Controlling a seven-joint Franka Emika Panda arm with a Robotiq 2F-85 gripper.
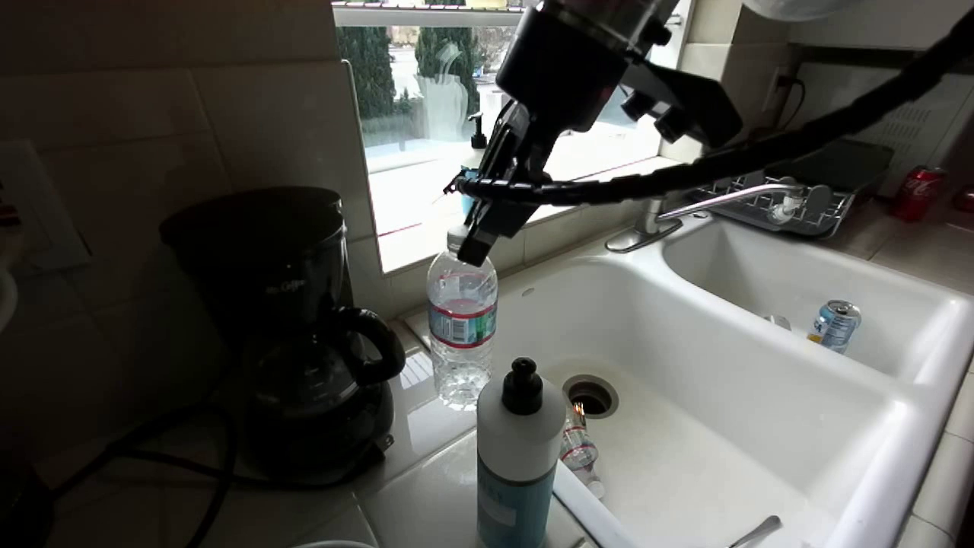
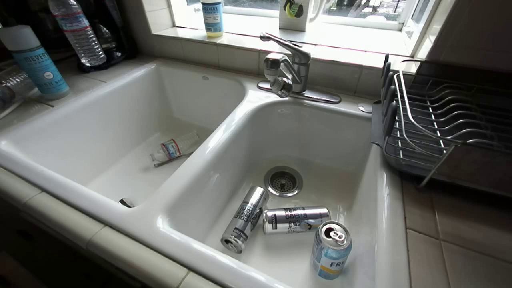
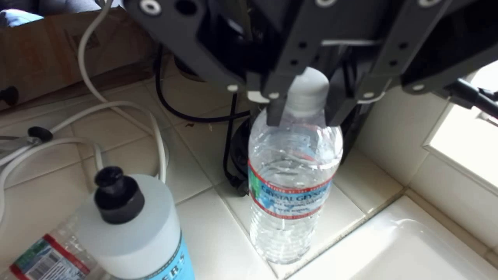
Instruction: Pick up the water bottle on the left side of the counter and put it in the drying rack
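Note:
The water bottle, clear with a red-edged label and white cap, stands upright on the counter between the coffee maker and the sink edge. It also shows at the upper left of an exterior view. In the wrist view my gripper has its fingers pressed against both sides of the neck of the water bottle, just under the cap. The bottle's base appears to rest on the tiles. The drying rack sits right of the sink, beyond the faucet in an exterior view.
A dish soap bottle stands close by, with another plastic bottle lying behind it. The coffee maker is beside the bottle. Between bottle and rack lie the double sink, holding several cans, and the faucet.

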